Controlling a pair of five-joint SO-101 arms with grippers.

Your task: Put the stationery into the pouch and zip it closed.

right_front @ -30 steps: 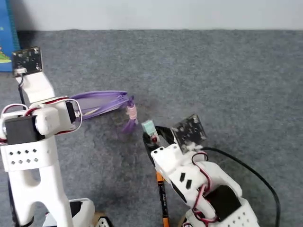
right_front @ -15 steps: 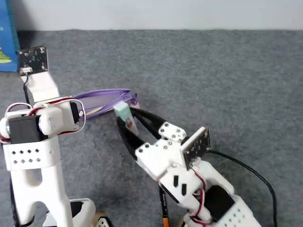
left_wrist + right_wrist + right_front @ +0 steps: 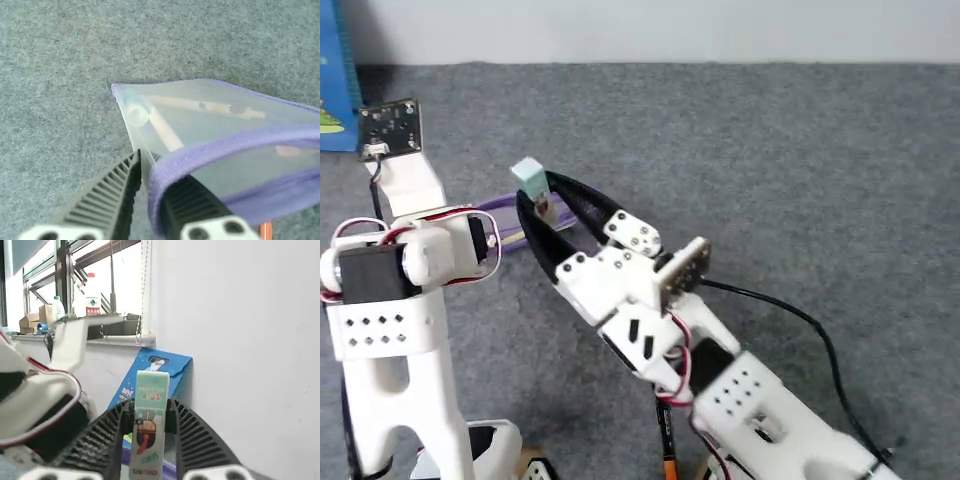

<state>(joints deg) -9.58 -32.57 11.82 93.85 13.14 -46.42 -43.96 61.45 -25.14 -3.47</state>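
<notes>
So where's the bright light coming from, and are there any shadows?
Right wrist view: daylight glares through the window far behind the mint-green eraser in the right gripper. High view: even light, only faint soft shadows on the grey carpet. Left wrist view: no glare; light passes through the clear purple-edged pouch in the left gripper.

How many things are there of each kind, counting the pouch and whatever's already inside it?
Pouch: 1
Eraser, held in the right gripper: 1
Orange pencil on the table: 1
Stick-shaped items inside the pouch, one thick and one thin: 2 clearly seen
Total: 5
</notes>
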